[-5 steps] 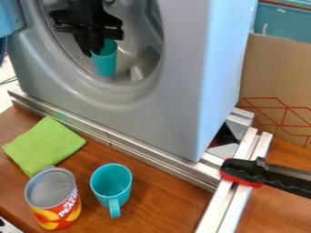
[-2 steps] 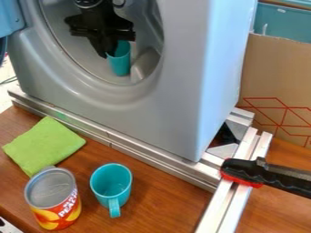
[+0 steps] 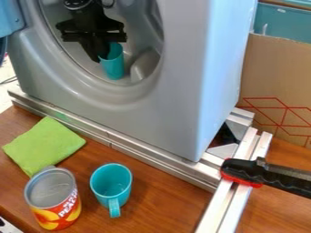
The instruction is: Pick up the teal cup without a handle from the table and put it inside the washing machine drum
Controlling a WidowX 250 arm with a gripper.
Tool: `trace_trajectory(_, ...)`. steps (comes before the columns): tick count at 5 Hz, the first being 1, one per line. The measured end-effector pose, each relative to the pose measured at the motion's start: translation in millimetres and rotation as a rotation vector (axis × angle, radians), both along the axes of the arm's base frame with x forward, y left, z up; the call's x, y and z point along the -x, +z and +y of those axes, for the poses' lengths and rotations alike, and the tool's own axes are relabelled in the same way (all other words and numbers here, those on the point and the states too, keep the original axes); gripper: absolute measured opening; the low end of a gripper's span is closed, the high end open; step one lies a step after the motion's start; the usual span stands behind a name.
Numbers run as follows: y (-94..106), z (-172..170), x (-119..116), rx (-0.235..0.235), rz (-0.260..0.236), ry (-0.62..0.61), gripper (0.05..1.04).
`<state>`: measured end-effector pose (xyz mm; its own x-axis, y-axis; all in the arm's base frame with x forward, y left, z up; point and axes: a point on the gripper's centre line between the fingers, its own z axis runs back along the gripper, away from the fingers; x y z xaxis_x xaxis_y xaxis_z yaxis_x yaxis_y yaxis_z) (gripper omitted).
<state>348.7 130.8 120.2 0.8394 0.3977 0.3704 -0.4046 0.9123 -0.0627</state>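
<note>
Inside the grey machine's [image 3: 142, 109] round opening, a teal cup [image 3: 113, 67] is held nearly upright by the black tool [image 3: 99, 58], closed at its rim. The cup is best kept clear of the moulded bump [image 3: 143, 66], with any release delayed until its base is supported.

The black arm [image 3: 87, 17] comes in from the top edge, its tool [image 3: 103, 55] angled steeply downward.

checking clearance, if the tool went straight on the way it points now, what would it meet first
Probably the drum floor, with the base of the cup that the tool seems to hold getting there first. Depth is unclear, so the cup may already touch it.
</note>
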Motion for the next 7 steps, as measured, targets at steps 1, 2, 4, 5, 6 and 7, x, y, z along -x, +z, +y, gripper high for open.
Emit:
trace_trajectory(1,-0.4,-1.6,-3.0,0.032,0.030,0.004,0.269)
trace_trajectory(2,-0.7,-2.9,-2.8,0.046,0.040,0.008,0.542)
trace_trajectory(4,20.0,2.5,3.3,-0.008,0.015,0.037,1.009)
trace_trajectory(5,41.2,2.4,22.1,-0.073,-0.001,0.059,1.004)
trace_trajectory(6,58.8,-6.7,41.1,-0.105,-0.026,0.035,1.001)
trace_trajectory(7,62.2,-23.6,64.4,-0.104,0.048,-0.039,1.001)
